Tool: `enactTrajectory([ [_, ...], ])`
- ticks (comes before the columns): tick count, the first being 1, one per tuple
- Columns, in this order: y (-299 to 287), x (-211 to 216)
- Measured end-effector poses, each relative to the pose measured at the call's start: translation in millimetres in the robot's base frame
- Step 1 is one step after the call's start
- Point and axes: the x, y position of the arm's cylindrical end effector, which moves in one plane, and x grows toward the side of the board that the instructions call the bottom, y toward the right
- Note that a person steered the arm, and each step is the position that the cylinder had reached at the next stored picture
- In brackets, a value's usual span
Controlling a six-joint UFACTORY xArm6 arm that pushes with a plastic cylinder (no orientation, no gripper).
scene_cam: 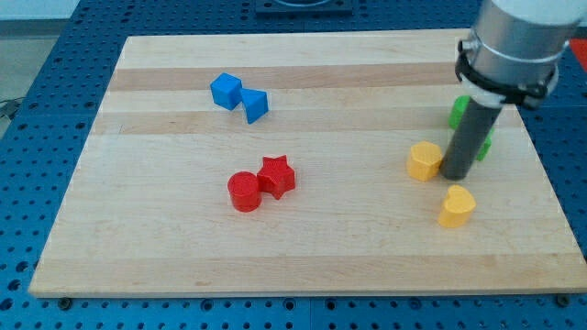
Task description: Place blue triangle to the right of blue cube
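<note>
The blue cube (226, 91) sits on the wooden board (165, 238) at the upper left of centre. The blue triangle (255, 106) lies touching the cube's lower right side. My tip (455, 174) is far off at the view's right, just right of a yellow hexagon block (425, 160) and well away from both blue blocks.
A red cylinder (244, 192) and a red star (276, 175) touch each other near the middle. A yellow heart-shaped block (456, 205) lies below my tip. Green blocks (459, 112) are partly hidden behind the rod. The board's right edge is close to them.
</note>
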Motion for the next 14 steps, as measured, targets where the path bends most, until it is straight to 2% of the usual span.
enactTrajectory([
  [1,0.0,-43.2],
  [2,-47.6,-64.9],
  [4,-225.3,-65.6],
  [5,-282.5,-66.2],
  [7,-215.8,-105.5],
  [8,-209.1,-106.7],
  [9,-229.7,-95.6],
  [10,-317.2,-70.9],
  [11,-363.4,-65.7],
  [12,-380.5,-74.8],
  [13,-373.6,-115.7],
  [14,-370.1,-115.7],
])
